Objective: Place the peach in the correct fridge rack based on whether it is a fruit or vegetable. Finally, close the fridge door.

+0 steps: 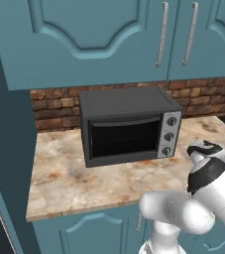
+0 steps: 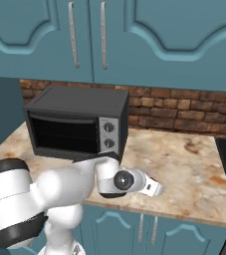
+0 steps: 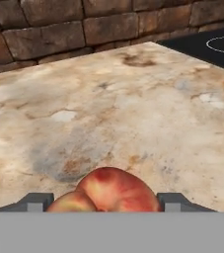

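The peach (image 3: 111, 191), orange-red and round, sits between my gripper's (image 3: 105, 201) two dark fingertips (image 3: 34, 201) in the hand view, and each tip presses against one of its sides. The gripper is shut on it and holds it a little above the marble counter (image 3: 133, 99). In the right base view my hand (image 2: 147, 186) reaches out low over the counter, to the right of the toaster oven. The fridge rack and the fridge door are out of view.
A dark toaster oven (image 1: 129, 126) stands on the counter against the brick wall (image 2: 184, 112). Teal upper cabinets (image 1: 109, 34) hang above it. A black cooktop (image 3: 217, 47) lies at the counter's right end. A tall teal panel (image 1: 5, 149) bounds the left.
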Controlling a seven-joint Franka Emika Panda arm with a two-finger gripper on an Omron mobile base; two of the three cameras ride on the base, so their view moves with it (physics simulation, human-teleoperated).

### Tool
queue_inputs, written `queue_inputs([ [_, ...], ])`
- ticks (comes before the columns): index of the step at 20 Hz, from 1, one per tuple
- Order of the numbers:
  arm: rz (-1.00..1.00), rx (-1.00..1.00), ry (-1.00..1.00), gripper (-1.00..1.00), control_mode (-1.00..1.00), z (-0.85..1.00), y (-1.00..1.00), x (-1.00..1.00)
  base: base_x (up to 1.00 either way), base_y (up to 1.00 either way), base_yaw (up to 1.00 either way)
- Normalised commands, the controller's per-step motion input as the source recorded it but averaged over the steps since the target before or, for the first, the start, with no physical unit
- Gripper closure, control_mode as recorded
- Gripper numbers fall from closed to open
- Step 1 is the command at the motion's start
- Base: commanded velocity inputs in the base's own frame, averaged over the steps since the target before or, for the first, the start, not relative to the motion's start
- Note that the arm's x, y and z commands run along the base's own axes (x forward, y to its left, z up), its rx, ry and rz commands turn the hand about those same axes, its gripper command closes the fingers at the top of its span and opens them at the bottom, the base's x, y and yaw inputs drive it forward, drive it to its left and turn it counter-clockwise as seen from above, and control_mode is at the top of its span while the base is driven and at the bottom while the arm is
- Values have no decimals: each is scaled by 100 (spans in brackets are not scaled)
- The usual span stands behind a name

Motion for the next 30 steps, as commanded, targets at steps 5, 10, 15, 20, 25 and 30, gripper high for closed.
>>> queue_inputs([
  [5,4,0,-5,100,-100,100,1,-37,0,0,0],
  [10,7,0,3,100,-100,100,1,-21,0,0,0],
  [15,16,-5,24,100,-100,100,36,-39,0,0,0],
  [20,20,-12,11,100,-100,55,91,-63,0,0,0],
  [25,19,-12,0,100,-100,38,100,-61,0,0,0],
  [30,18,-2,5,100,-100,73,96,-26,0,0,0],
])
